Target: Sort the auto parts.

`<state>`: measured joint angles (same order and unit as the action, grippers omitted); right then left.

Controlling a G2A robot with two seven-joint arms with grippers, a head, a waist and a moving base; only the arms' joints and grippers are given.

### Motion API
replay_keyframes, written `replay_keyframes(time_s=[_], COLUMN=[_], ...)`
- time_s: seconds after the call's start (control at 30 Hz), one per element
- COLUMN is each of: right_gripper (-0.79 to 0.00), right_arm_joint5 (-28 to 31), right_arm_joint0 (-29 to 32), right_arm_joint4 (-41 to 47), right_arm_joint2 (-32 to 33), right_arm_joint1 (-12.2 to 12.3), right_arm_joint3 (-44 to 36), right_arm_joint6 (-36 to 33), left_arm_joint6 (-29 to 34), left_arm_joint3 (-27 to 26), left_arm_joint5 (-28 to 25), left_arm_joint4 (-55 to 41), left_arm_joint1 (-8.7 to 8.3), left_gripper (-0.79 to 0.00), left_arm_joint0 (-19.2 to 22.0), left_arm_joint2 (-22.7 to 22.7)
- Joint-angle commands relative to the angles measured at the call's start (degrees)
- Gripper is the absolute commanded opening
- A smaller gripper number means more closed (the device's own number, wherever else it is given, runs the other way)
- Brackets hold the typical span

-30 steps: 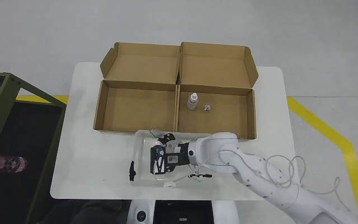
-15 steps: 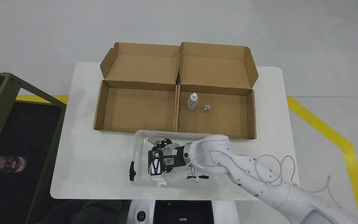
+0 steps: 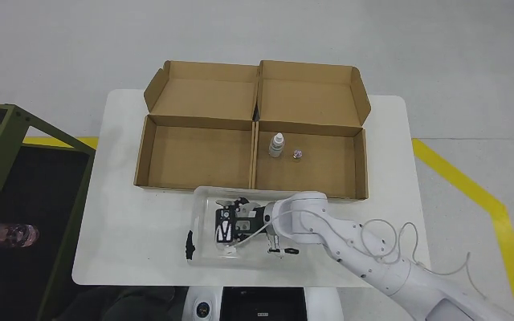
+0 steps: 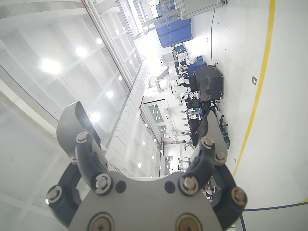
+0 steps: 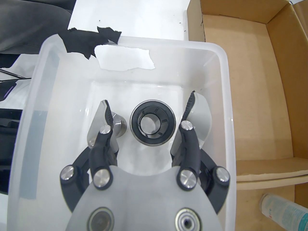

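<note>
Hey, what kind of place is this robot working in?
Probably a factory hall or industrial test lab: a yellow line painted on the grey floor, and blue machine cabinets under a high white ceiling with rows of lamps.

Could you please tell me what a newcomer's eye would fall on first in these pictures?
The right claw stands out first: it is open inside the clear plastic bin at the table's near edge, with its fingers on either side of a black ring-shaped part. Behind the bin, two open cardboard boxes sit side by side, and one of them holds a small white bottle.
</note>
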<state>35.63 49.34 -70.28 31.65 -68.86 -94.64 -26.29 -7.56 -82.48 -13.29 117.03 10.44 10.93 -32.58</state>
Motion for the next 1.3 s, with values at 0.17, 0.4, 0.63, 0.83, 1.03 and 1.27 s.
replay_keyframes(time_s=[0.17, 0.4, 0.63, 0.83, 1.03, 1.27], right_gripper=[-0.292, -0.323, -0.311, -0.533, -0.785, -0.785], right_arm_joint5=[-0.44, 0.15, 0.55, 0.79, 1.67, 3.23], right_arm_joint0=[0.12, 0.13, 0.04, -0.19, -0.05, 0.79], right_arm_joint4=[-0.26, -1.03, -1.62, -1.69, -1.24, -0.12], right_arm_joint2=[0.93, 1.31, 0.85, 0.91, 1.86, 4.34], right_arm_joint1=[-0.40, -0.83, -1.56, -2.13, -2.33, -1.97], right_arm_joint3=[2.00, 3.29, 4.11, 4.99, 4.51, 1.53], right_arm_joint6=[0.45, 0.89, 1.15, 1.84, 3.20, 4.81], left_arm_joint6=[0.00, 0.00, 0.00, 0.00, 0.00, 0.00], left_arm_joint3=[0.00, 0.00, 0.00, 0.00, 0.00, 0.00], left_arm_joint5=[0.00, 0.00, 0.00, 0.00, 0.00, 0.00], left_arm_joint4=[0.00, 0.00, 0.00, 0.00, 0.00, 0.00], left_arm_joint1=[0.00, 0.00, 0.00, 0.00, 0.00, 0.00], left_gripper=[0.000, 0.000, 0.000, 0.000, 0.000, 0.000], left_arm_joint0=[0.00, 0.00, 0.00, 0.00, 0.00, 0.00], left_arm_joint2=[0.00, 0.00, 0.00, 0.00, 0.00, 0.00])
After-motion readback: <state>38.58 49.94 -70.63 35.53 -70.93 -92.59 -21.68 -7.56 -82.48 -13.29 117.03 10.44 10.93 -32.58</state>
